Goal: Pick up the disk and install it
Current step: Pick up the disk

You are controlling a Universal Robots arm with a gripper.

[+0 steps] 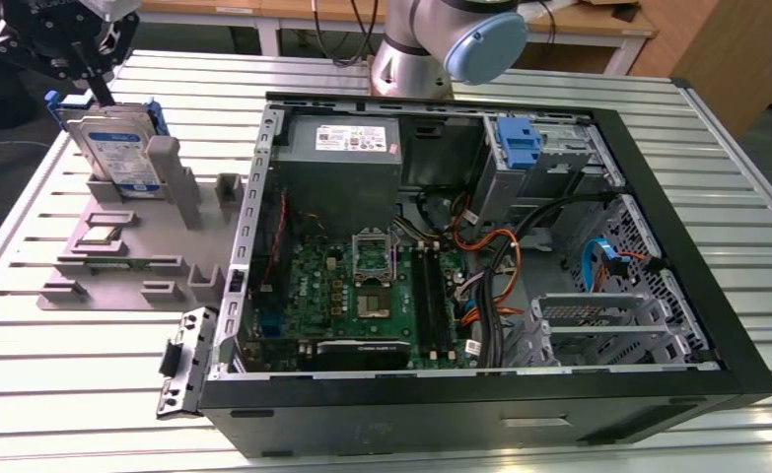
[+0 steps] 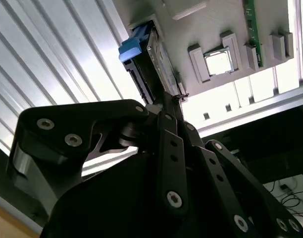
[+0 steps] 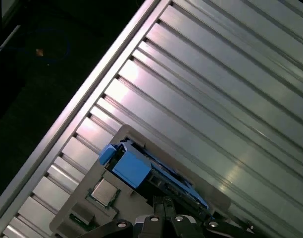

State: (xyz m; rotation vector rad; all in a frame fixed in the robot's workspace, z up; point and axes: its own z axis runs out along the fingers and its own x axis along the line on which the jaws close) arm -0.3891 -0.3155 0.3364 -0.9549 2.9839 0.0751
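With the gripper (image 1: 99, 97) closed at the upright disk's top edge, I'm aiming to lift straight up, clear of the grey holder (image 1: 81, 264).

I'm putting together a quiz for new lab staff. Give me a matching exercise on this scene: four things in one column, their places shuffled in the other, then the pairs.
1. disk
2. processor chip
3. blue latch piece
4. gripper

A. inside the open computer case
B. lying flat in the grey fixture
C. standing on edge in the grey fixture
D. at the disk's top edge

Pairs: 1-C, 2-B, 3-A, 4-D
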